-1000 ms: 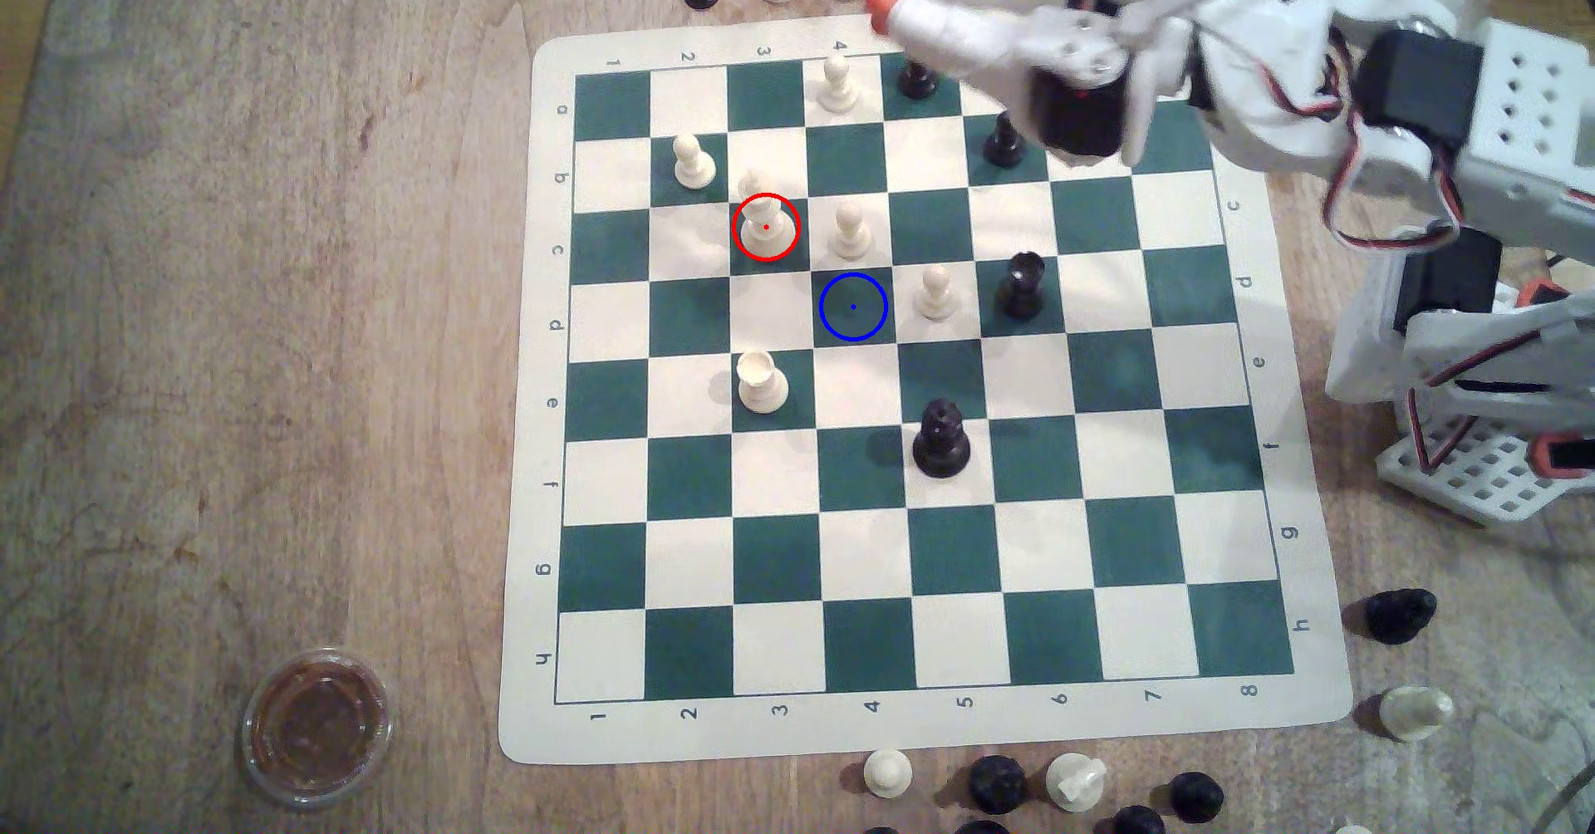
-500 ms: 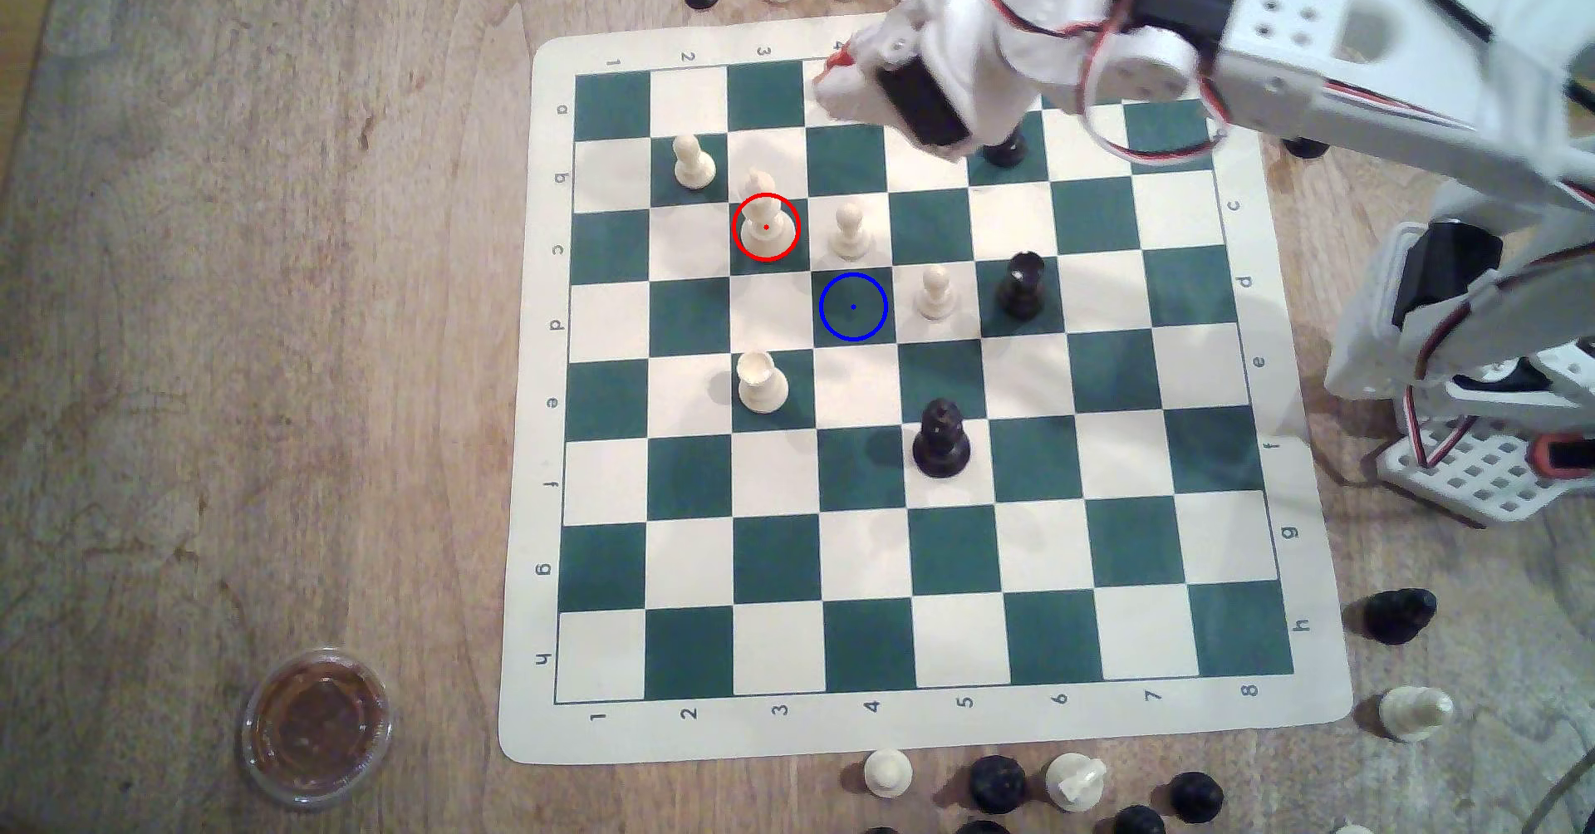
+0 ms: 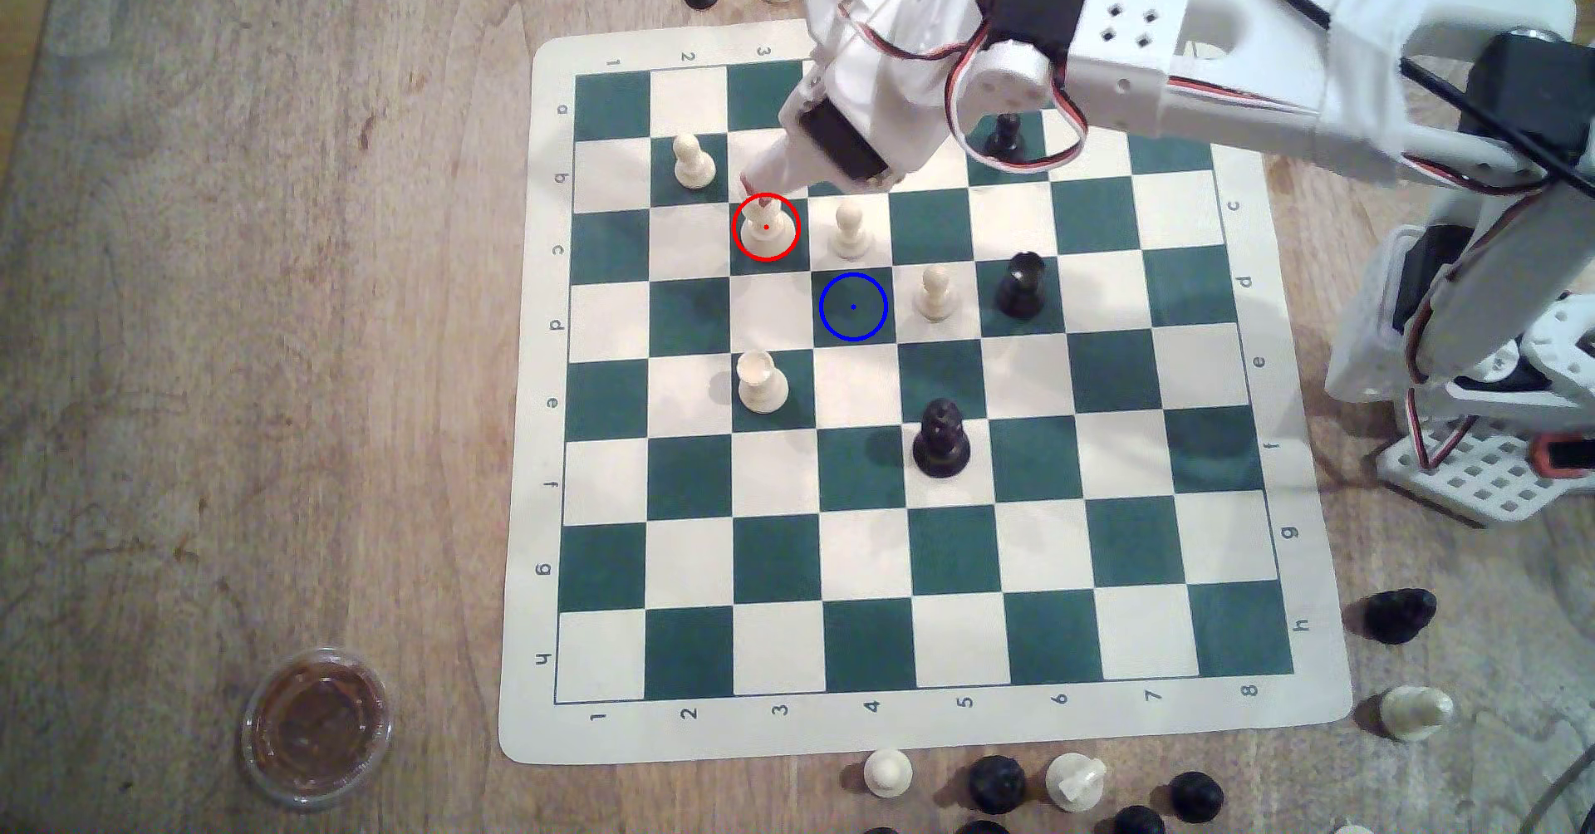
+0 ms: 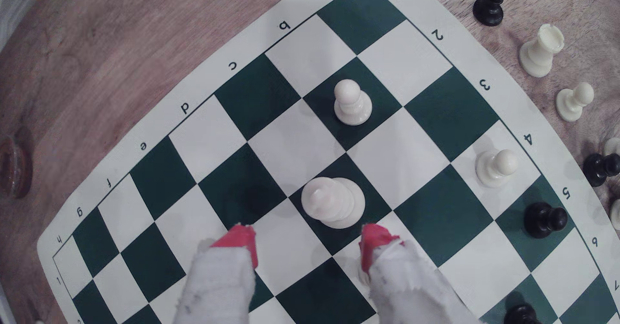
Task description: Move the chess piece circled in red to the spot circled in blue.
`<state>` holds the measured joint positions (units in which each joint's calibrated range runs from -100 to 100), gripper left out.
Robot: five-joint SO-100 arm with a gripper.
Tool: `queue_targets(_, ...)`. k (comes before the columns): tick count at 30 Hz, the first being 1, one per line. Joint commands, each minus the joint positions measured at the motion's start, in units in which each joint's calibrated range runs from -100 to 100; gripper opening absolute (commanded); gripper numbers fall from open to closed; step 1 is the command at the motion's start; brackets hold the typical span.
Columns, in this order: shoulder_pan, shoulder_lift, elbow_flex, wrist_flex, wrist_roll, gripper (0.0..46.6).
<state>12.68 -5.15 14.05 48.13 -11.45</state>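
Note:
The chess piece circled in red (image 3: 765, 228) is a tall cream piece with a pointed top, standing upright on a green square of the board (image 3: 535, 368). My gripper (image 3: 761, 187) hangs just above and behind it, hiding its top in the exterior view. In the wrist view the piece (image 4: 332, 201) stands just ahead of my gripper (image 4: 308, 240). The two red-tipped fingers (image 4: 240, 242) are spread wide, open and apart from it. The spot circled in blue (image 3: 853, 306) is a bare green square, one square diagonally toward the exterior view's lower right.
Cream pawns stand close by (image 3: 693, 161), (image 3: 850, 230), (image 3: 935, 292). A cup-topped cream piece (image 3: 761, 381) and black pieces (image 3: 1020, 286), (image 3: 941, 439) stand further down the board. Captured pieces (image 3: 992, 782) lie along the board's edges. A small brown-filled cup (image 3: 315, 726) sits at lower left.
The arm has swung from the board's far edge toward the exterior view's left and come down over the red-circled piece. No chess piece has moved.

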Motion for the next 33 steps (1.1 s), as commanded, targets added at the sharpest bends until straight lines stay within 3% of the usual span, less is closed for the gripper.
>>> queue_targets(1, -0.7, 0.7, -5.8, 0.6, 0.8, 18.2)
queue_targets(33, -0.4, 16.2, -16.6, -1.0, 2.0, 19.2)
